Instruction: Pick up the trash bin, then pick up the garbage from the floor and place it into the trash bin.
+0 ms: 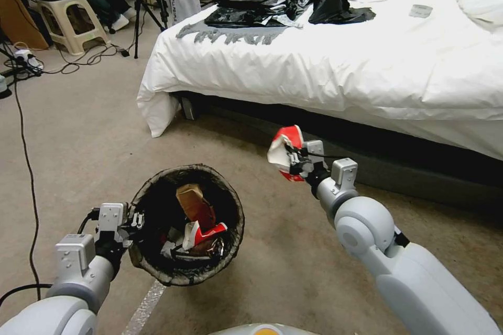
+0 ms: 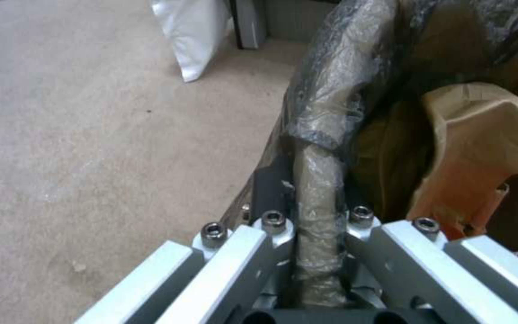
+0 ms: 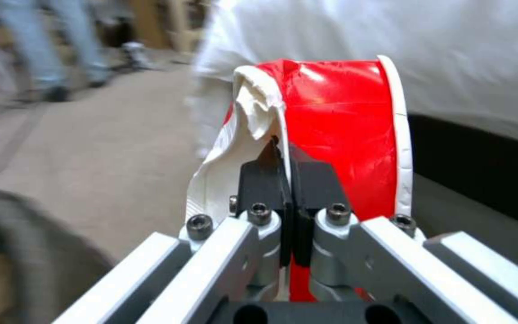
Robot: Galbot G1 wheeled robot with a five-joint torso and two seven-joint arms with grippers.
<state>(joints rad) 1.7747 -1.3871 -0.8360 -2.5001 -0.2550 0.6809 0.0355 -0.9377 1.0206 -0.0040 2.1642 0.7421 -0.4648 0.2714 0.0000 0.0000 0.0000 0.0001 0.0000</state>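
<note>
My left gripper (image 1: 135, 221) is shut on the left rim of the trash bin (image 1: 157, 267), a small round bin with a dark bag folded over its edge, held above the carpet. The left wrist view shows the bagged rim (image 2: 319, 189) pinched between the fingers. Inside the bin lie a brown paper bag (image 1: 195, 204), a red-white carton (image 1: 201, 234) and dark wrappers. To the right of the bin and higher, my right gripper (image 1: 290, 159) is shut on a crumpled red-white carton (image 1: 285, 147), a piece of the garbage; its red face (image 3: 343, 135) rises in front of the fingers.
A bed with white bedding (image 1: 367, 68) stands ahead and to the right, with black bags (image 1: 288, 2) lying on it. Its dark base (image 1: 419, 167) runs close behind my right arm. A cable (image 1: 29, 167) trails over the carpet at left, and a stool (image 1: 65, 21) and tripod stand beyond.
</note>
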